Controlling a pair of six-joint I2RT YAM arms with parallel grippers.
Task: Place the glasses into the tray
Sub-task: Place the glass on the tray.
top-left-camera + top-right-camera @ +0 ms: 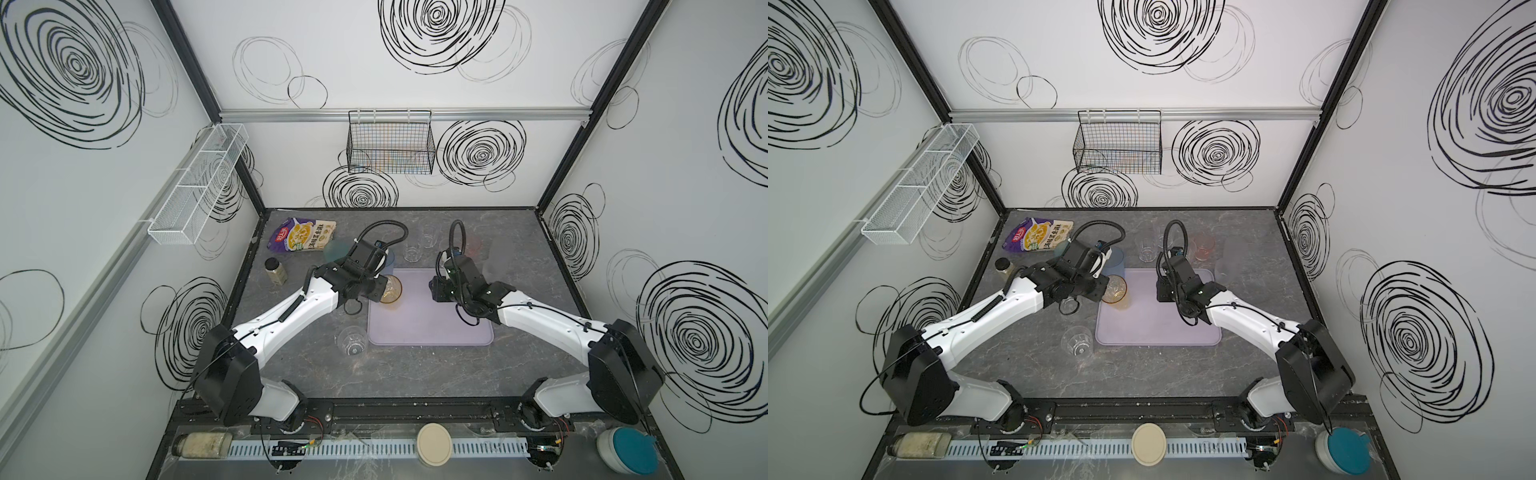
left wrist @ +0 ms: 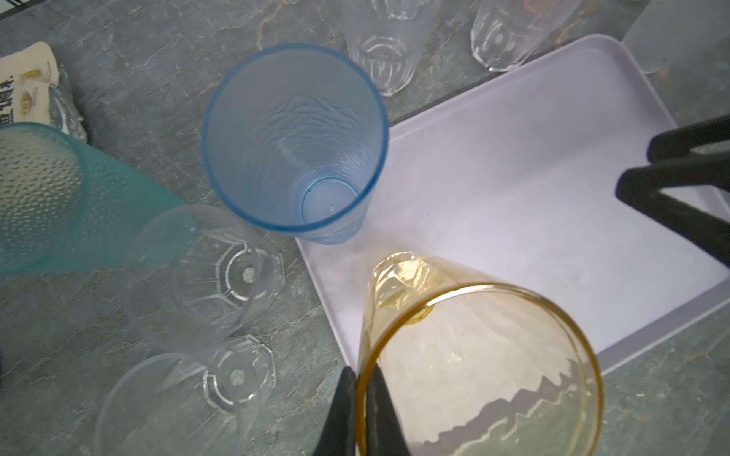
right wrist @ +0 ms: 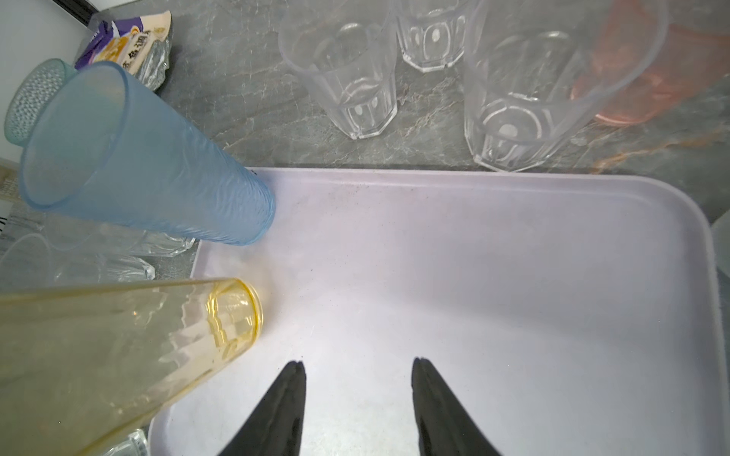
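Amber, wavy-walled, see-through — the amber tumbler (image 2: 474, 355) is pinched by its rim in the left gripper (image 2: 361, 379), base inside the lavender tray (image 3: 513, 276) near its left rim. Over bare tray the right gripper (image 3: 357, 363) hangs half-open, empty. Rippled blue tumbler (image 3: 150, 166) crowds the far corner; faceted clear tumblers (image 3: 347, 79) stand beyond. Only the left wrist view shows the pinch.

You have a grey marbled table (image 1: 415, 374) bearing the lavender tray (image 1: 436, 332) centrally, a snack packet (image 1: 301, 235) at eleven o'clock, a jar (image 1: 276, 271) at ten, clear tumblers (image 1: 411, 252) at twelve.
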